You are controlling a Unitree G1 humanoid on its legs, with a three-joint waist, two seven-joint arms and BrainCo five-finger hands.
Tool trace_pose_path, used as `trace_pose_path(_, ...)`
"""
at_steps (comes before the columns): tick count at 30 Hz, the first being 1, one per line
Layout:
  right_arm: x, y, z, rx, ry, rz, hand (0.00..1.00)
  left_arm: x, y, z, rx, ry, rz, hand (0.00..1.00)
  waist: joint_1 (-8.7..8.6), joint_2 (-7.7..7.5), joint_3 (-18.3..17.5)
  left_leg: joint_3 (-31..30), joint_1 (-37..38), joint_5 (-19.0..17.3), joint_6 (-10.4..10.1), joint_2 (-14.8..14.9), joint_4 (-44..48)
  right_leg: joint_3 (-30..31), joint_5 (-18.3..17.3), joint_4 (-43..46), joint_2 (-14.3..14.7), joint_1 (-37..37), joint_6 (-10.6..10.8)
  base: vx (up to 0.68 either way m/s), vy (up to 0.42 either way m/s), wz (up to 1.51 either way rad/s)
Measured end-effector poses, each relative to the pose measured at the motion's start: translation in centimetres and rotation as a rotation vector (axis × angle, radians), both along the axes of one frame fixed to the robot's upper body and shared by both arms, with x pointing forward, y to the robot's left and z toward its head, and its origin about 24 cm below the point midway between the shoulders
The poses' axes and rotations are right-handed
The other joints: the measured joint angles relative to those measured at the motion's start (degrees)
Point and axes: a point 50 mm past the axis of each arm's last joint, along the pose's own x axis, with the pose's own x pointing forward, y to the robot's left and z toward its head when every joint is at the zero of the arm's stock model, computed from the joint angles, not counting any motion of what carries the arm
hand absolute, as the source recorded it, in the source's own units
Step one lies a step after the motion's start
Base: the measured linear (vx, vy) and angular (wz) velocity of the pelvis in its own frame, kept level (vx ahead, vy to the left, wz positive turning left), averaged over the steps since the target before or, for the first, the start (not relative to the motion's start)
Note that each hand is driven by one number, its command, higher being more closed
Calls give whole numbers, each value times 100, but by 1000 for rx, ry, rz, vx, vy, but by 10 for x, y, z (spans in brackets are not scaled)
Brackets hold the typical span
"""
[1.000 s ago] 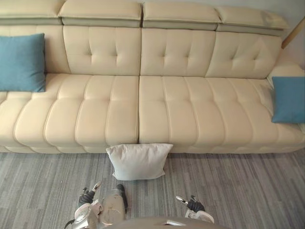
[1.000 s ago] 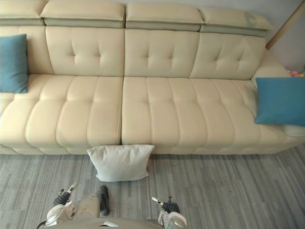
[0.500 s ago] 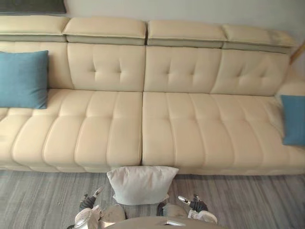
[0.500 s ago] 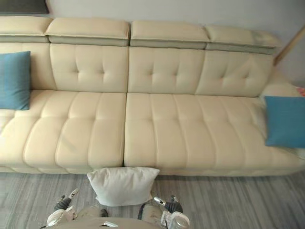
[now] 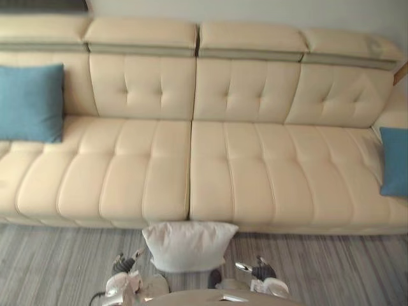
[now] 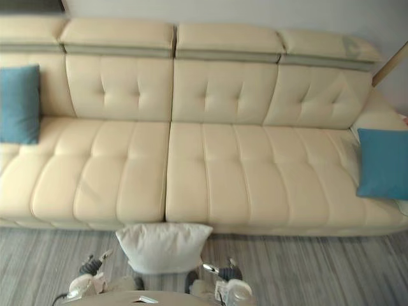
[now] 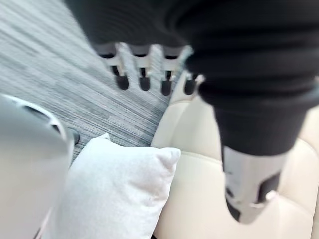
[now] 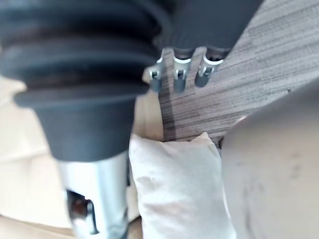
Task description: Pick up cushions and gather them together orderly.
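Left hand (image 5: pixel 123 264) hangs low in front of the sofa (image 5: pixel 191 159), before its left seat, with the fingers straight and nothing in them. Right hand (image 5: pixel 259 272) hangs before the sofa's right seat, its fingers also stretched out and empty. The white cushion (image 5: pixel 189 245) stands on the grey floor (image 5: pixel 57 261) and leans on the sofa's front edge, under the middle seam. It lies between the two hands, near each, and neither touches it. The left blue cushion (image 5: pixel 30 102) stands at the sofa's left end against the backrest, and the right blue cushion (image 5: pixel 395 160) at the sofa's right end.
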Motion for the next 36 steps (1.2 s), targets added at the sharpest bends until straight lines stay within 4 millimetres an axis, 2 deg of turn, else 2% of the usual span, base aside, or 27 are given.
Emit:
trace_pose_path(3,25,-2,21,-37,-84,12,0,21,11,18,41,-70,5,0,-26,12,226,26,-639,-17,29,88,383,92,11,327,14,-664,-33,-243,-1,-10)
trace_pose_path(4,41,-4,35,-60,-140,7,0,36,13,30,57,-116,-4,0,-34,14,335,21,-1047,-36,60,147,582,114,32,487,29,-1063,-29,-137,-11,-7)
trace_pose_path(5,48,-5,42,-69,-162,8,0,42,13,35,62,-139,-7,0,-44,22,383,17,-1179,-35,60,167,649,117,43,537,34,-1190,-36,-155,-23,-4)
trace_pose_path(7,69,-9,68,-107,-256,4,0,59,14,52,88,-202,-10,0,-74,40,573,-22,-1622,-34,62,205,883,119,53,761,38,-1619,-48,-131,-26,2)
trace_pose_path(9,94,-11,102,-144,-372,-13,0,84,17,79,113,-297,-5,0,-133,48,734,-57,-2256,2,86,267,1187,118,85,1067,53,-2254,-99,-168,-36,4)
trace_pose_path(12,115,-17,138,-161,-481,-52,0,107,18,111,130,-416,5,0,-150,61,984,-66,-2757,42,149,292,1421,139,84,1355,45,-2784,-101,-92,-18,4)
trace_pose_path(13,126,-18,160,-160,-548,-70,0,117,21,129,140,-476,23,0,-152,61,1115,-70,-3094,70,197,324,1578,150,98,1526,53,-3141,-87,-93,-19,0)
trace_pose_path(14,130,-18,168,-153,-571,-76,0,120,22,135,139,-495,33,0,-150,60,1156,-66,-3230,76,205,342,1628,154,106,1577,58,-3277,-83,-72,-18,-3)
trace_pose_path(16,146,-11,203,-141,-666,-79,0,129,26,152,127,-550,70,0,-136,66,1248,-64,-3765,87,220,454,1839,172,166,1721,140,-3814,-102,-53,-18,-13)
trace_pose_path(20,162,7,255,-155,-809,-51,0,141,24,175,98,-628,104,0,-121,62,1310,-74,-4356,101,225,553,2057,179,193,1922,195,-4422,-120,-36,-8,-5)
trace_pose_path(24,168,25,285,-159,-889,-8,0,154,16,199,95,-695,90,0,-99,64,1312,-99,-4620,171,219,559,2086,147,204,2029,181,-4693,-127,-38,-6,9)
trace_pose_path(26,171,41,298,-143,-926,27,0,162,6,218,102,-750,64,0,-104,68,1319,-183,-4733,241,198,536,2077,75,195,2083,154,-4776,-115,-43,-10,16)
trace_pose_path(27,171,45,300,-130,-930,21,100,164,3,224,106,-768,57,0,-104,69,1320,-226,-4773,258,184,525,2073,43,193,2083,149,-4794,-112,-39,-10,16)
trace_pose_path(28,172,51,300,-114,-933,13,100,167,-2,233,110,-795,43,100,-105,69,1319,-269,-4829,294,176,517,2059,-4,192,2086,131,-4829,-113,-31,-10,16)
trace_pose_path(31,172,59,301,-104,-936,28,100,174,-19,247,94,-834,4,100,-124,71,1320,-273,-4863,341,170,451,1953,-29,187,2065,58,-4892,-125,-38,-9,17)
trace_pose_path(32,172,68,301,-94,-938,50,100,177,-29,251,79,-847,-12,100,-132,71,1320,-292,-4863,397,151,444,1908,-55,194,2040,52,-4890,-127,-24,-6,8)
trace_pose_path(36,172,76,300,-72,-936,53,100,180,-42,258,60,-862,4,100,-163,71,1320,-371,-4863,490,100,434,1839,-135,207,2008,49,-4869,-153,-25,-21,6)
